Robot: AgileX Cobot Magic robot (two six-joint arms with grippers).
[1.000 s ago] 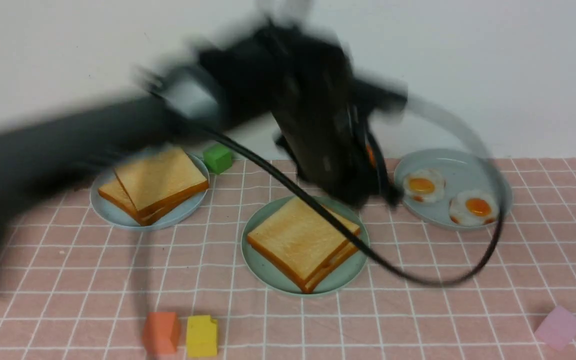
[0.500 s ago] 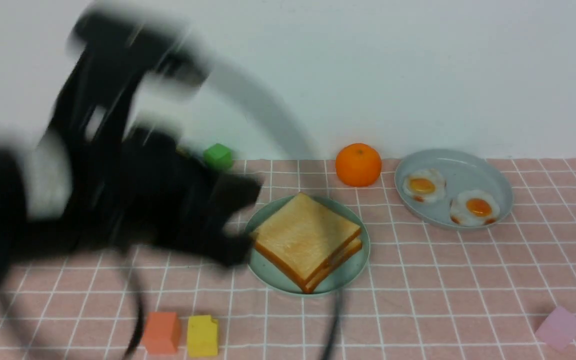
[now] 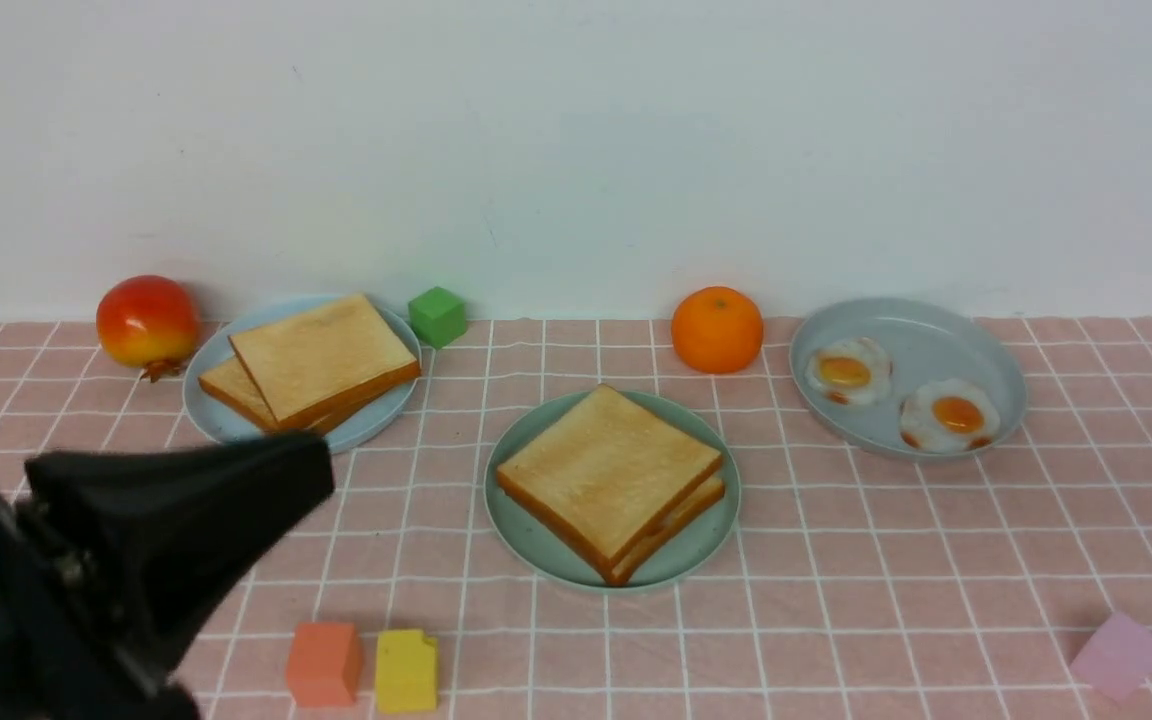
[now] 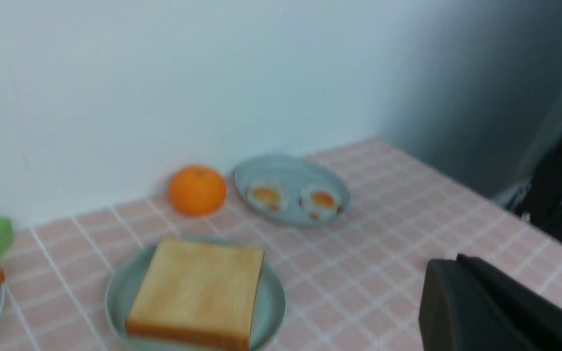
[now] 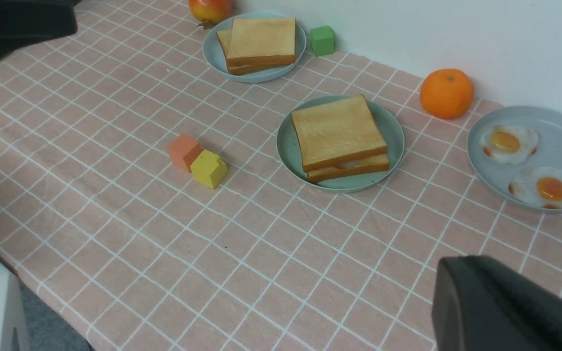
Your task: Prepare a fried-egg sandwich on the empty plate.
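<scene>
At the far left of the bench (image 3: 836,560), against the wall, sits a red fruit (image 3: 147,320), and just beside it a pale blue plate (image 3: 226,425) carries spare toast (image 3: 321,357), stacked askew, probably as stock for the build. In front of that, low at the near-left edge, the left claw (image 3: 311,470) is clenched on nothing and sits clear of the food, which suggests its part is done. A green block (image 3: 437,316) stands by the wall just right of the toast plate, and near the front edge an orange block (image 3: 323,663) and a yellow block (image 3: 405,670) touch side by side; none of these serve the task. In the middle, the mint plate (image 3: 521,525) holds the sandwich (image 3: 611,478): two slices, the upper slightly skewed, with a thin pale layer showing in the gap from the right wrist view, likely the egg. The task looks essentially complete. Right of it, an orange (image 3: 717,329) rests near the wall, then a grey dish (image 3: 921,335) with two fried eggs (image 3: 948,414) left over. A pink block (image 3: 1117,654) lies at the near right. The right claw (image 5: 461,282) shows only in its own wrist view, clenched and empty, well apart from the plates.
</scene>
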